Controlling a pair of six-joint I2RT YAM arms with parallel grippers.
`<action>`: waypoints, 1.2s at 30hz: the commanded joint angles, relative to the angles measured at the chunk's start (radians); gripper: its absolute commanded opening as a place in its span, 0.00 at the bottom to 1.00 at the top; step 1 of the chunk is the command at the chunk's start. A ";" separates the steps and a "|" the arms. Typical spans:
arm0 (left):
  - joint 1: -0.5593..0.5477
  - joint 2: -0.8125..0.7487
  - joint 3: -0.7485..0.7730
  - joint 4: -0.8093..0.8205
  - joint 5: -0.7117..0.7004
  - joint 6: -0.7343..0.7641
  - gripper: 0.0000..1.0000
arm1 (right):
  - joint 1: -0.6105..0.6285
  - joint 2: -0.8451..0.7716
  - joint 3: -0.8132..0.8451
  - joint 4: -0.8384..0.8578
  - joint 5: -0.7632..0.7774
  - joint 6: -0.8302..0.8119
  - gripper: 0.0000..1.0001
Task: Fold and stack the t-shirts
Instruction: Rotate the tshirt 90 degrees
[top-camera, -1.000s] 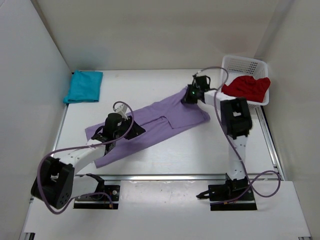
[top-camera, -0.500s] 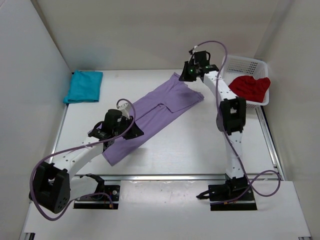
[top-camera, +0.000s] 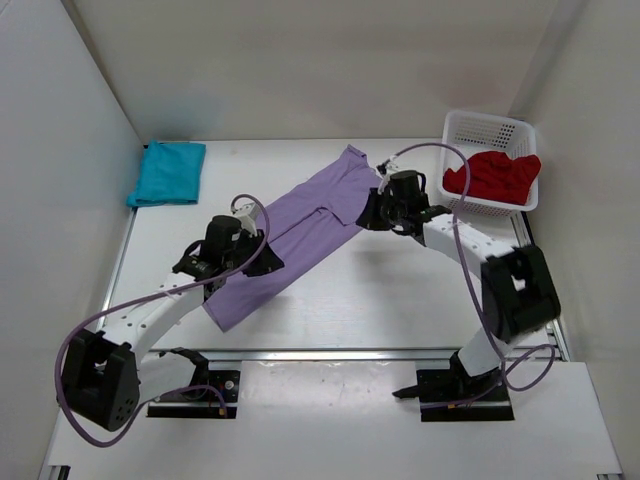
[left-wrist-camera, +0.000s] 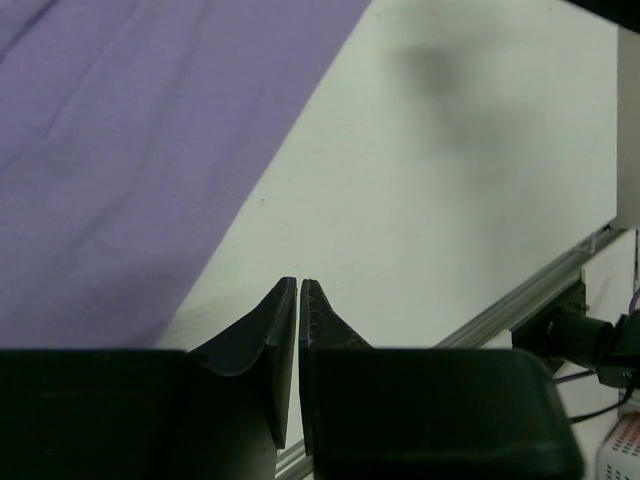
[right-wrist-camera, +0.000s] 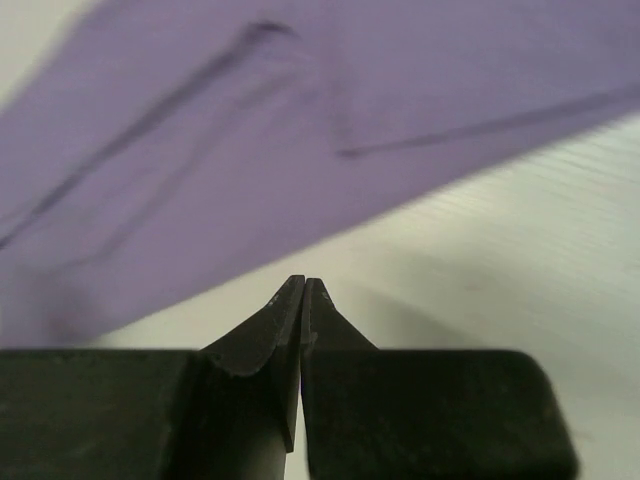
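Note:
A pale lavender t-shirt (top-camera: 300, 225) lies flat in a diagonal band across the table's middle, with a folded flap along its length. My left gripper (top-camera: 272, 263) hovers over the shirt's near edge. In the left wrist view it (left-wrist-camera: 300, 283) is shut on nothing, over bare table beside the purple cloth (left-wrist-camera: 130, 150). My right gripper (top-camera: 366, 219) is at the shirt's right edge. The right wrist view shows it (right-wrist-camera: 304, 282) shut and empty, just off the cloth (right-wrist-camera: 300, 130). A folded teal t-shirt (top-camera: 167, 172) lies at the back left. A red t-shirt (top-camera: 492, 175) sits bunched in the basket.
The white lattice basket (top-camera: 490, 130) stands at the back right corner. White walls close in the table on the left, back and right. A metal rail (top-camera: 330, 352) runs along the near table edge, above both arm bases.
The right arm rose from the shirt's right edge. The lavender shirt became a narrower band. The left jaws closed.

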 joint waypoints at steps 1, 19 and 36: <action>-0.019 -0.047 -0.018 0.035 0.036 -0.008 0.13 | -0.082 0.089 0.011 0.058 0.055 -0.008 0.00; -0.022 0.013 0.011 0.025 0.033 0.005 0.20 | -0.196 0.721 0.800 -0.326 0.107 -0.092 0.00; 0.076 0.001 0.122 -0.155 0.012 0.101 0.37 | 0.226 0.104 -0.163 0.298 0.044 0.245 0.41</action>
